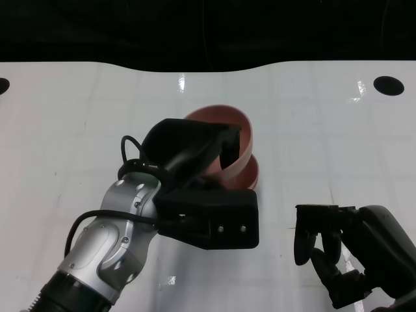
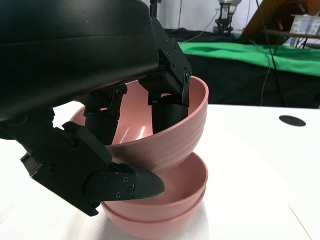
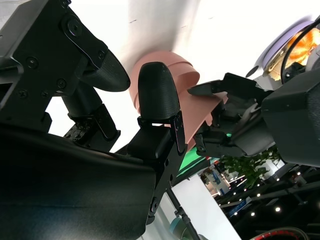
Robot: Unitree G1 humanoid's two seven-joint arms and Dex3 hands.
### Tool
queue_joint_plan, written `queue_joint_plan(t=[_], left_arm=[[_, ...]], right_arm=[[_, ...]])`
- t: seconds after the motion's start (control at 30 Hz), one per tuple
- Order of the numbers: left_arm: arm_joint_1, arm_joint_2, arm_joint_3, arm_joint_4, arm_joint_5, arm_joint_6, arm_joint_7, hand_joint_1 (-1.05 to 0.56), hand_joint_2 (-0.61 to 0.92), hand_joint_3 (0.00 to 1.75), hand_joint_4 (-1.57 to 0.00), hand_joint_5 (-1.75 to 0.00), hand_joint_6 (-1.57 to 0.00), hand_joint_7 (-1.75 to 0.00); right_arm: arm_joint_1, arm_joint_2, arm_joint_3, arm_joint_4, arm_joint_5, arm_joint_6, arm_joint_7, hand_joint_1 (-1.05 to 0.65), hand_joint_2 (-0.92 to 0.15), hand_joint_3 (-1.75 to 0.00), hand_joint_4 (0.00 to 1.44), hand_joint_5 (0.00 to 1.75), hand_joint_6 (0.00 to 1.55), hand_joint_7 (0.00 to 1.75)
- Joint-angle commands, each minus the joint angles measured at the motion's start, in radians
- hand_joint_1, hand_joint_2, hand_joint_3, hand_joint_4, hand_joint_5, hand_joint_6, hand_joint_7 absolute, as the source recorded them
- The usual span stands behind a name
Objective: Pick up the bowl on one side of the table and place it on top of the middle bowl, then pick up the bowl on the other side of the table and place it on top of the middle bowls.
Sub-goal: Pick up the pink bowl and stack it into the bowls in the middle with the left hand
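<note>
My left hand [image 1: 195,156] grips a pink bowl [image 1: 235,127] by its rim, fingers inside and thumb outside. The bowl hangs tilted just above the pink bowl stack [image 1: 253,173] at the table's middle. In the left wrist view the held bowl [image 2: 185,135] leans over two nested bowls [image 2: 175,197], its underside close to the upper one's rim. My right hand [image 1: 331,253] sits low at the near right, fingers shut and holding nothing. The right wrist view shows its fingers [image 3: 157,90] in front of the pink bowl [image 3: 170,70] and my left hand [image 3: 235,115].
The white table [image 1: 325,143] has a round black hole [image 1: 389,84] at the far right and another at the far left edge. Its dark back edge runs across the top. A green-covered table [image 2: 250,55] stands beyond.
</note>
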Motion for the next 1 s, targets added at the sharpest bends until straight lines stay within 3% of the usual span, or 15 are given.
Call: queue_joint_plan(t=[0.03, 0.2, 0.23, 0.27, 0.3, 0.4, 0.43, 0.5, 0.63, 1.0], left_arm=[[-0.026, -0.002, -0.011, 0.034, 0.001, 0.006, 0.005, -0.23, 0.55, 0.97, -0.86, -1.75, -0.73, -1.62], [-0.037, -0.002, -0.031, 0.057, 0.005, 0.017, -0.019, -0.24, 0.56, 0.96, -0.86, -1.75, -0.75, -1.45], [-0.038, -0.002, -0.034, 0.056, 0.006, 0.025, -0.03, -0.24, 0.61, 0.87, -0.84, -1.75, -0.81, -1.19], [-0.041, -0.001, -0.039, 0.052, 0.011, 0.039, -0.045, -0.24, 0.63, 0.83, -0.84, -1.75, -0.84, -1.08], [-0.043, 0.0, -0.043, 0.048, 0.014, 0.049, -0.055, -0.27, 0.71, 0.65, -0.8, -1.68, -0.87, -0.83], [-0.058, 0.013, -0.07, 0.044, 0.04, 0.085, -0.114, -0.33, 0.88, 0.28, -0.77, -1.53, -0.91, -0.43], [-0.065, 0.023, -0.084, 0.041, 0.059, 0.095, -0.136, -0.43, 0.9, 0.28, -0.51, -1.05, -0.74, -0.23], [-0.068, 0.033, -0.102, 0.034, 0.088, 0.112, -0.157, -0.54, 0.92, 0.28, -0.44, -0.44, -0.58, -0.05], [-0.061, 0.037, -0.115, 0.026, 0.118, 0.12, -0.142, -0.68, 0.92, 0.32, -0.4, -0.21, -0.42, 0.0], [-0.013, 0.058, -0.106, 0.006, 0.116, 0.064, -0.056, -0.82, 0.92, 0.44, -0.13, -0.06, -0.18, 0.0]], right_arm=[[-0.002, 0.0, -0.002, -0.002, -0.003, -0.001, -0.008, -0.11, -0.13, -1.66, 0.97, 1.75, 0.82, 1.62], [0.001, 0.007, 0.0, -0.011, -0.014, 0.004, -0.009, -0.11, -0.12, -1.67, 0.97, 1.75, 0.82, 1.62], [0.001, 0.008, 0.0, -0.012, -0.013, 0.004, -0.008, -0.11, -0.12, -1.67, 0.98, 1.75, 0.82, 1.62], [0.002, 0.009, 0.0, -0.014, -0.011, 0.005, -0.006, -0.11, -0.12, -1.67, 0.98, 1.75, 0.82, 1.62], [0.002, 0.01, 0.0, -0.015, -0.01, 0.006, -0.005, -0.11, -0.13, -1.67, 0.98, 1.75, 0.82, 1.61], [0.001, 0.013, 0.0, -0.016, -0.007, 0.006, -0.002, -0.11, -0.13, -1.67, 0.98, 1.75, 0.82, 1.61], [0.0, 0.014, 0.0, -0.015, -0.005, 0.007, -0.002, -0.11, -0.13, -1.67, 0.98, 1.75, 0.82, 1.61], [-0.001, 0.014, 0.0, -0.017, -0.003, 0.01, 0.002, -0.11, -0.13, -1.67, 0.97, 1.75, 0.82, 1.6], [-0.001, 0.016, 0.0, -0.02, -0.004, 0.015, 0.005, -0.12, -0.12, -1.67, 0.97, 1.75, 0.82, 1.6], [-0.002, 0.014, -0.001, -0.012, -0.003, 0.002, 0.0, -0.13, -0.12, -1.66, 0.97, 1.75, 0.82, 1.58]])
